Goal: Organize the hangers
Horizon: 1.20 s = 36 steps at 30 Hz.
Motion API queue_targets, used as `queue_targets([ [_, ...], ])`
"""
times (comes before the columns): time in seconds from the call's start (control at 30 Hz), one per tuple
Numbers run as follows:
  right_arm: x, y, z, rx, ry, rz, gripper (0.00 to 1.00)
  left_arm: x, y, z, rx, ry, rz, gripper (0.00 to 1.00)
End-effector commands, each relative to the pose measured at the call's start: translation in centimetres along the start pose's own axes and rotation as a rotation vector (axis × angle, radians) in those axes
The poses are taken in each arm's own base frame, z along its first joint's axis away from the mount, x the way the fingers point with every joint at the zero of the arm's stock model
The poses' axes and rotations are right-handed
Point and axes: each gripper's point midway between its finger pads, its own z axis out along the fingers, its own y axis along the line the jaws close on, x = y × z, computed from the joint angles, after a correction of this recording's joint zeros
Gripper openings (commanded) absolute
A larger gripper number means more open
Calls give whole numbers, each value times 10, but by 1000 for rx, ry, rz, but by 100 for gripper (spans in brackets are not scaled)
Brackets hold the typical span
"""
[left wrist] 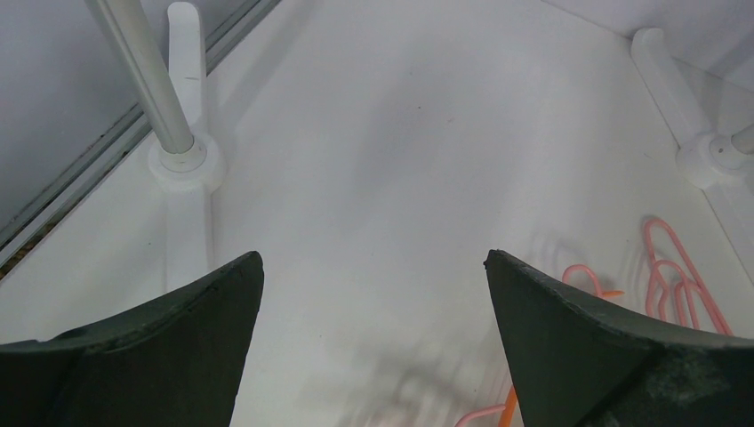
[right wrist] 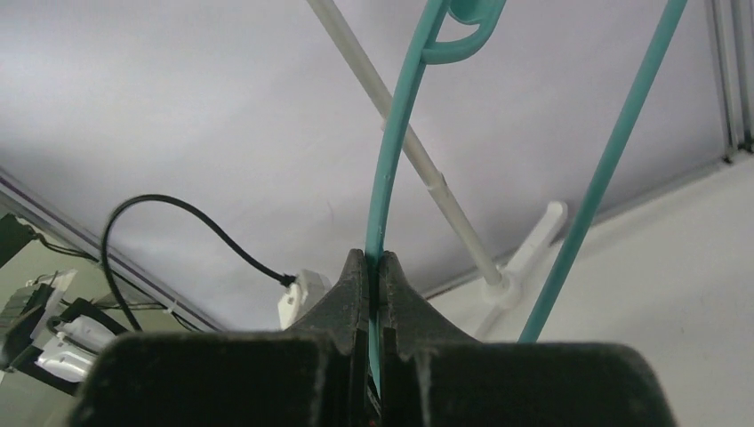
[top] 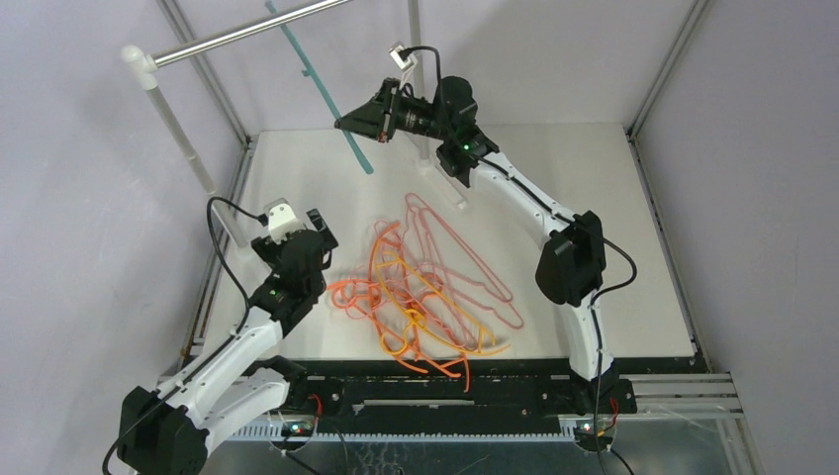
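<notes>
The teal hanger (top: 314, 79) is up in the air at the back, slanting past the silver rail (top: 247, 35). The right arm (top: 514, 188) has its jaws closed tight on one thin bar of it. The other hangers (top: 425, 297), orange, pink and yellow-orange, lie tangled in a heap on the white surface (top: 613, 198). Just left of the heap the left arm (top: 247, 332) hovers, jaws spread wide, holding nothing.
</notes>
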Motion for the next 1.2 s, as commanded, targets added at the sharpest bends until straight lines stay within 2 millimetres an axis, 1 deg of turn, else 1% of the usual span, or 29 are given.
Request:
queue_targets([
  [0.0, -46, 47, 0, -141, -120, -134, 0, -7, -9, -1, 33, -25, -66, 99],
  [0.03, -47, 45, 2, -137, -128, -135, 0, -7, -9, -1, 33, -24, -66, 100],
  [0.13, -51, 30, 10, -100, -140, -121, 0, -5, -11, 0, 39, -17, -68, 99],
  [0.17, -57, 27, 14, -87, -158, -127, 0, -5, -11, 0, 43, -14, -69, 100],
  [0.27, -63, 6, 23, -41, -200, -122, 0, -5, -14, -1, 60, -10, -78, 99],
  [0.33, -64, -4, 28, -34, -222, -117, 0, -5, -15, -2, 67, -12, -85, 99],
  [0.57, -72, -33, 33, 48, -301, -123, 2, -4, -19, -4, 91, -5, -95, 99],
  [0.63, -72, -41, 33, 78, -312, -121, 4, -4, -19, -4, 94, -5, -98, 99],
  [0.7, -68, -50, 34, 101, -305, -107, 16, -4, -18, -3, 89, -6, -94, 99],
  [0.77, -60, -57, 34, 115, -282, -95, 21, -4, -17, -3, 82, -8, -88, 99],
  [0.8, -55, -60, 33, 118, -267, -90, 27, -4, -17, -2, 80, -9, -84, 99],
  [0.83, -51, -63, 32, 123, -254, -84, 36, -4, -17, -2, 78, -9, -82, 99],
  [0.87, -48, -63, 31, 130, -244, -84, 50, -4, -17, -2, 77, -9, -81, 99],
  [0.9, -44, -65, 28, 141, -233, -84, 66, -4, -17, -2, 78, -8, -80, 99],
  [0.93, -36, -67, 26, 153, -217, -82, 76, -4, -17, -2, 77, -9, -80, 99],
  [0.97, -33, -68, 21, 164, -212, -87, 84, -4, -17, -2, 75, -8, -77, 99],
  [1.0, -30, -67, 17, 176, -211, -96, 95, -4, -16, -2, 72, -10, -76, 99],
  [1.03, -30, -62, 12, 182, -213, -109, 99, -4, -15, -2, 69, -11, -74, 99],
  [1.07, -27, -60, 8, 195, -209, -116, 100, -5, -14, -2, 64, -13, -72, 99],
  [1.1, -28, -56, 2, 207, -212, -126, 100, -4, -14, -2, 63, -13, -70, 100],
  [1.17, -22, -54, -11, 245, -203, -135, 100, -4, -14, -2, 62, -12, -68, 99],
])
